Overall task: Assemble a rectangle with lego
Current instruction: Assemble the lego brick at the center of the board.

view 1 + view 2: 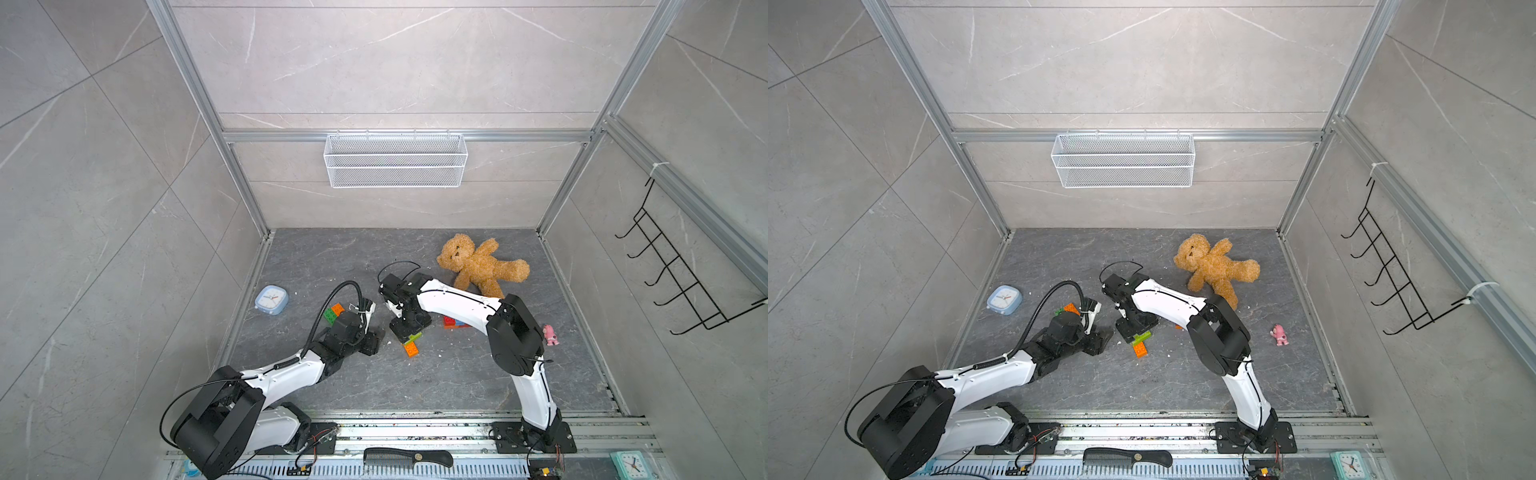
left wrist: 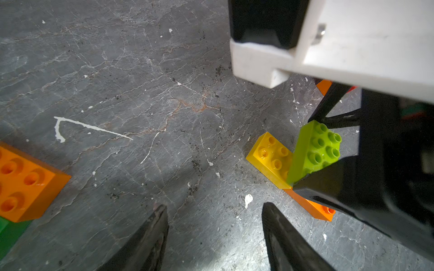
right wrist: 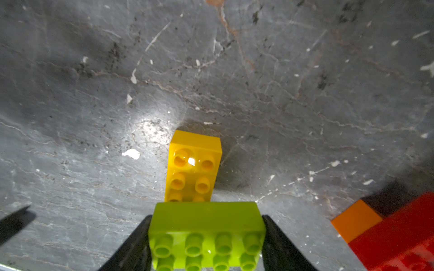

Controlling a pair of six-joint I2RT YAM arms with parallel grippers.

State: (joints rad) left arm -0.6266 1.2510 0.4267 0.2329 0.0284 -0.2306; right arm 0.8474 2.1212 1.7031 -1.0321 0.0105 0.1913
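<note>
My right gripper (image 3: pixel 206 218) is shut on a lime lego brick (image 3: pixel 206 234), gripping it by its two short ends. In the left wrist view this lime brick (image 2: pixel 314 150) hangs tilted and crosswise over one end of a yellow brick (image 2: pixel 270 154). An orange brick (image 1: pixel 411 349) lies in line with the yellow brick (image 3: pixel 195 169) on the floor. My left gripper (image 2: pixel 214 206) is open and empty, low over bare floor just left of them. Behind my left arm sit an orange brick (image 2: pixel 25 183) and a green one (image 1: pixel 330 316). Red (image 3: pixel 399 232) and orange (image 3: pixel 357 220) bricks lie under my right arm.
A brown teddy bear (image 1: pixel 478 266) lies at the back right. A blue clock (image 1: pixel 271 298) stands at the left wall and a pink figurine (image 1: pixel 550 335) sits to the right. A wire basket (image 1: pixel 395 160) hangs on the back wall, and a black comb (image 1: pixel 407 457) rests on the front rail.
</note>
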